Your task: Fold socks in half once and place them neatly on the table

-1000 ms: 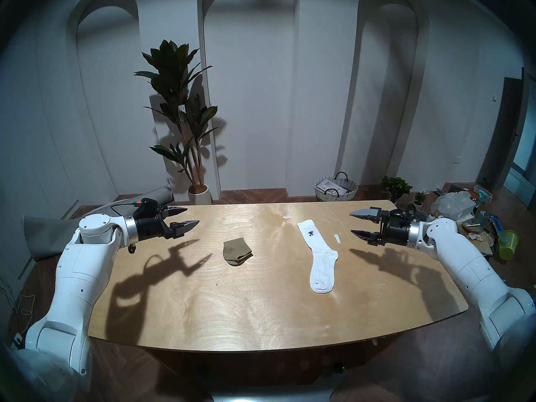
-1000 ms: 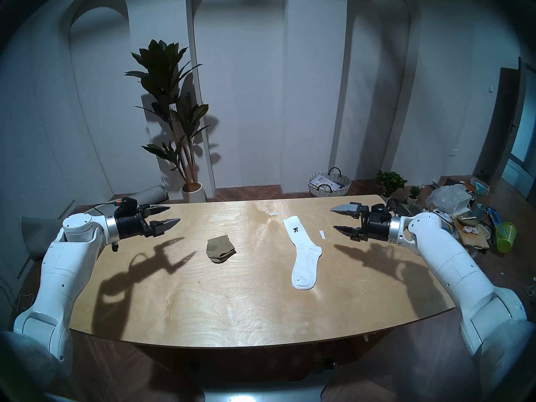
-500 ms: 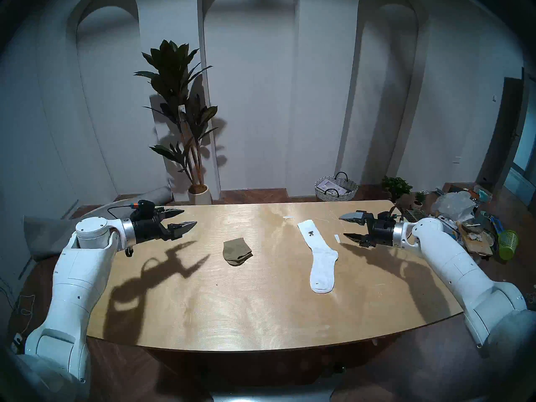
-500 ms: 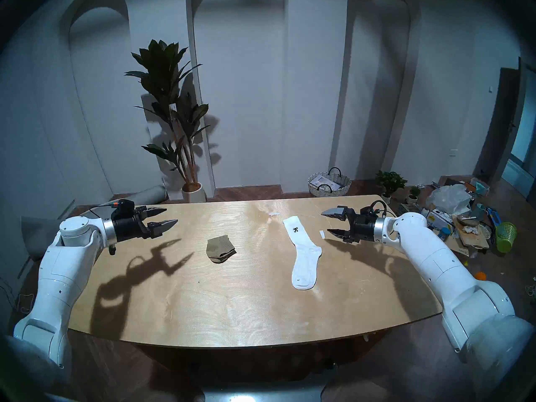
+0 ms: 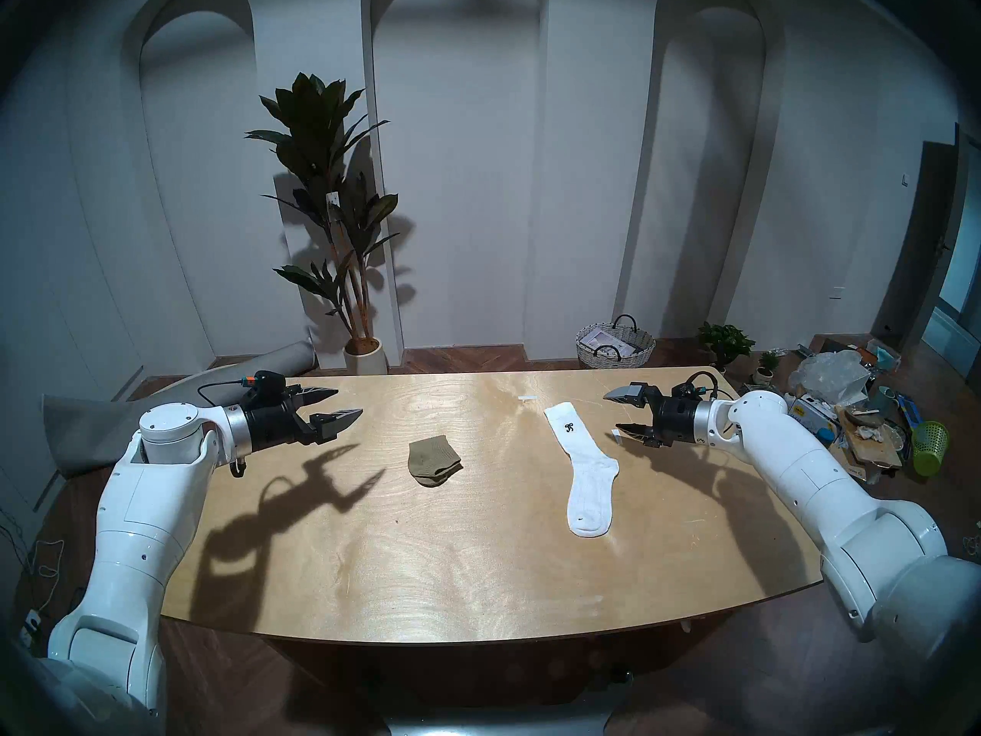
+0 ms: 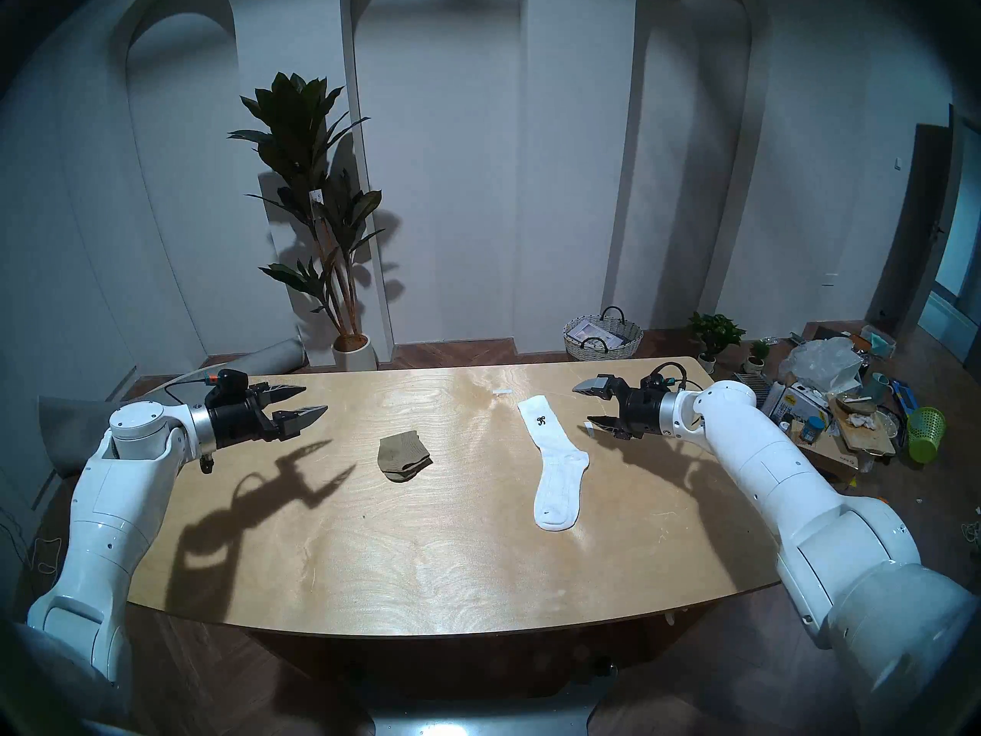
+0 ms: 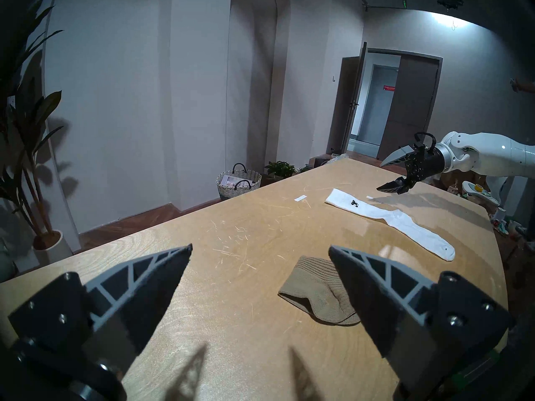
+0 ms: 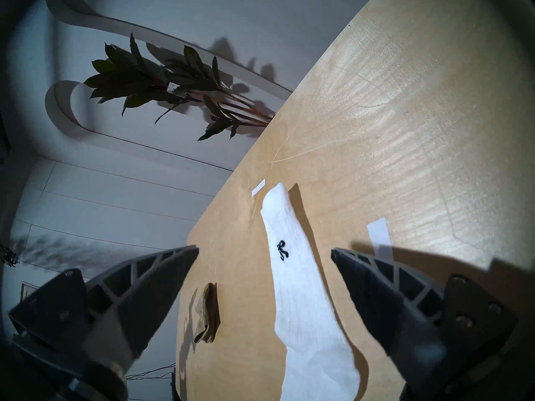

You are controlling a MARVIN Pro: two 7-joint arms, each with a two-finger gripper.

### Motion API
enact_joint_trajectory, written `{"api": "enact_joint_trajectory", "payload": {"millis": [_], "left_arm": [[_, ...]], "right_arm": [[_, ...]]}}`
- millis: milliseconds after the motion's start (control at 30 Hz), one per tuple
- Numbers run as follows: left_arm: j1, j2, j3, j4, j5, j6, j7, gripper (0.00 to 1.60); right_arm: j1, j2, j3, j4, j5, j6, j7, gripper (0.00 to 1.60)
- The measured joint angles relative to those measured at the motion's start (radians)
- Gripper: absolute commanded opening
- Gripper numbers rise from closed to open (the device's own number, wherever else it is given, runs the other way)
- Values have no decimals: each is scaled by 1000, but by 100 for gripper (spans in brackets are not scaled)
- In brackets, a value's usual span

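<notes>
The olive-brown ankle sock [image 5: 434, 461] lies doubled over, left of centre on the wooden table [image 5: 478, 559]. A white crew sock [image 5: 584, 474] with a black emblem lies stretched flat at the right, cuff at the far end. My left gripper [image 5: 349, 402] hovers open above the table, to the left of the olive sock [image 7: 315, 293]. Just right of the white sock's cuff [image 8: 301, 290], my right gripper [image 5: 611, 412] hangs open over a paper strip. Neither gripper holds anything.
Two small white paper strips [image 5: 527, 398] [image 5: 616, 435] lie near the white sock's cuff. Beyond the far edge stand a wicker basket [image 5: 614, 344] and a tall potted plant [image 5: 340, 230]. Floor clutter and a green bin [image 5: 930, 448] sit off the table's right side.
My right gripper has moved left, closing in beside the white sock's cuff. The left arm has shifted only slightly. Both socks lie where they were.
</notes>
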State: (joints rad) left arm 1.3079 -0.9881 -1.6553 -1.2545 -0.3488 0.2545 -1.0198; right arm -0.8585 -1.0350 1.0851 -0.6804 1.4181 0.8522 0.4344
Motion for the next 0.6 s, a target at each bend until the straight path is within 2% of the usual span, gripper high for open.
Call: {"api": "enact_joint_trajectory", "payload": {"millis": [600], "left_arm": [[51, -16, -27, -102, -11, 59, 67, 160]], "right_arm": [[83, -110, -29, 122, -65, -49, -95, 160]]}}
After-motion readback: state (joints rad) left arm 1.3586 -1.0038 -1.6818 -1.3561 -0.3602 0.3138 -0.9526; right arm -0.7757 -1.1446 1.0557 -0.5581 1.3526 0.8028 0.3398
